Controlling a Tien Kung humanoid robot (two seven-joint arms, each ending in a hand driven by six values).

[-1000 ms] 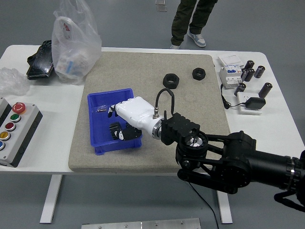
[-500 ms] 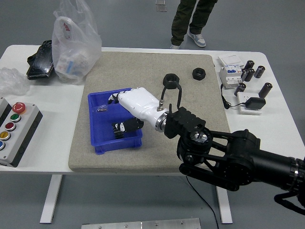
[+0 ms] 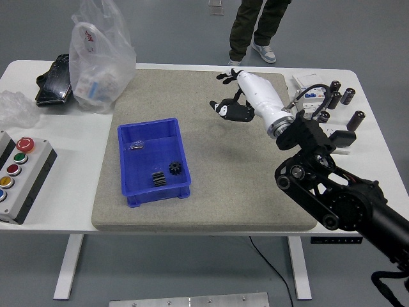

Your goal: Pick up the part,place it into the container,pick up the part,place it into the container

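Observation:
My right hand (image 3: pixel 222 93), white with black fingertips, hangs over the far middle of the grey mat (image 3: pixel 211 185), fingers spread and holding nothing. A black nut (image 3: pixel 231 114) is hidden under the fingers; I cannot tell whether they touch it. A second nut is hidden behind the hand. The blue container (image 3: pixel 137 192) sits at the mat's left. In it lie a black gear (image 3: pixel 176 168), another black part (image 3: pixel 158 178) and a small bag (image 3: pixel 135 147). The left arm is out of view.
A plastic bag (image 3: pixel 99 57) and a black tray (image 3: pixel 51 80) stand at the back left. A button box (image 3: pixel 19 173) is at the left edge. Black cylinders (image 3: pixel 339 96), a white device (image 3: pixel 310 96) and a charger (image 3: pixel 339 137) lie right. A person's legs (image 3: pixel 255 29) show beyond the table.
My right hand has left the blue container, leaving the gear in it, and swung right and away to the far middle of the mat over the nuts.

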